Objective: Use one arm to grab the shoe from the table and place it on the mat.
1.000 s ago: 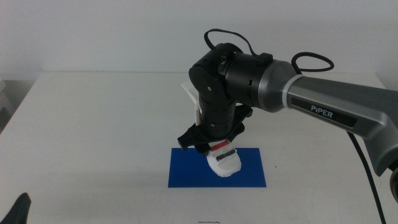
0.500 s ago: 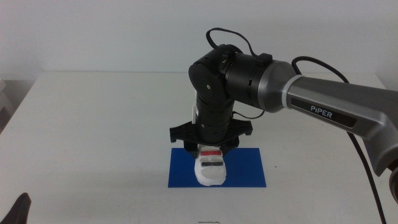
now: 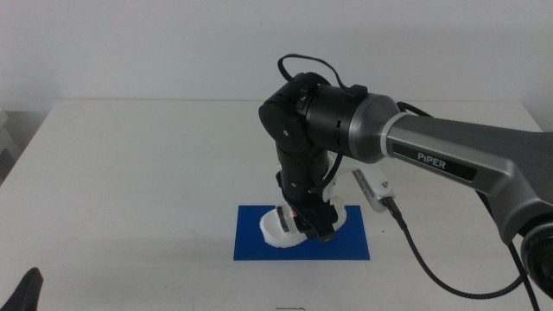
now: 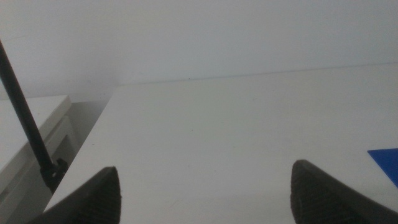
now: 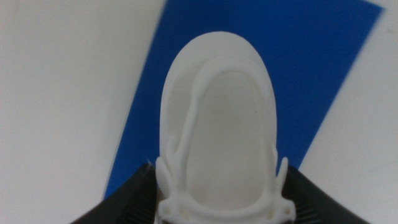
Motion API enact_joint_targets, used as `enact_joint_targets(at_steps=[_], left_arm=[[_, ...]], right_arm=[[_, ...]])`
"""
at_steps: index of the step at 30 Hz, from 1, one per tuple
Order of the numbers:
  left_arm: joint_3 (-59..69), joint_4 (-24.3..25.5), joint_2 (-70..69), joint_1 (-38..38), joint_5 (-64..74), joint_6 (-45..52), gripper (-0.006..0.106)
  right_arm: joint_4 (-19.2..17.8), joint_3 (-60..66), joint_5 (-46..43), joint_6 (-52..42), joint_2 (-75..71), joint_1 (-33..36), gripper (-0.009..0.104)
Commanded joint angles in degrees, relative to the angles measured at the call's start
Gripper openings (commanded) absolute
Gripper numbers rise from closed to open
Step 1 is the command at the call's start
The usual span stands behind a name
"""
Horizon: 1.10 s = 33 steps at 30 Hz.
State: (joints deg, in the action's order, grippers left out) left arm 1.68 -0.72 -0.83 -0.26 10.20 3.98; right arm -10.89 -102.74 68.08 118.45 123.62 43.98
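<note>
The right arm reaches in from the right side of the middle view and bends straight down over the mat, its black wrist standing nearly vertical above the blue. The right pincer is down at mat level, and its two dark jaws are closed on the shoe, one on each side of it. In the right wrist view the jaws press against the two flanks of the shoe, whose white rounded end points away from the camera, with the blue mat under it and white counter to either side. The shoe sits low over the middle of the mat; its white body shows to the left of the pincer in the middle view, and whether the sole is actually touching the mat I can't tell. The straps are partly hidden in the middle view. A white connector block with a black cable hangs just right of the wrist and trails toward the near right.

The left pincer waits at the near left corner of the counter, only a dark tip showing. The left wrist view shows its jaws spread wide with nothing between them, looking out across bare counter, with a sliver of the mat at the edge.
</note>
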Motion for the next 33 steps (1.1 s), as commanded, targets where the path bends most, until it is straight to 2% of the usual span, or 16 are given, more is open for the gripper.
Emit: enact_joint_targets(at_steps=[1, 3, 10, 11, 17, 20, 23, 33], left_arm=[[-0.2, -0.5, -0.9, 0.0, -4.7, -0.8, 0.094], [-0.2, -0.5, -0.9, 0.0, -4.7, -0.8, 0.094], [-0.2, -0.5, -0.9, 0.0, -4.7, -0.8, 0.094], [-0.2, -0.5, -0.9, 0.0, -4.7, -0.8, 0.094], [-0.2, -0.5, -0.9, 0.0, -4.7, -0.8, 0.094], [-0.2, -0.5, -0.9, 0.0, -4.7, -0.8, 0.094], [-0.2, -0.5, -0.9, 0.0, -4.7, -0.8, 0.094], [-0.2, -0.5, -0.9, 0.0, -4.7, -0.8, 0.094]], right_arm=[[-4.0, -1.9, 2.7, 4.3, -3.5, -0.7, -0.001], [-5.3, -1.9, 3.6, 4.3, -3.5, -0.7, -0.001], [-6.2, -1.9, 3.9, 4.3, -3.5, -0.7, -0.001], [-4.9, -1.9, 6.0, 4.3, -3.5, -0.7, -0.001], [-2.6, -1.9, 4.3, 4.3, -2.7, -0.8, -0.001], [1.7, -1.9, 2.8, 4.3, -1.8, -1.2, -0.001], [4.4, -1.9, 2.8, 4.3, -0.9, -1.7, -0.001], [4.4, -1.9, 2.8, 4.3, -0.7, -2.7, -0.001]])
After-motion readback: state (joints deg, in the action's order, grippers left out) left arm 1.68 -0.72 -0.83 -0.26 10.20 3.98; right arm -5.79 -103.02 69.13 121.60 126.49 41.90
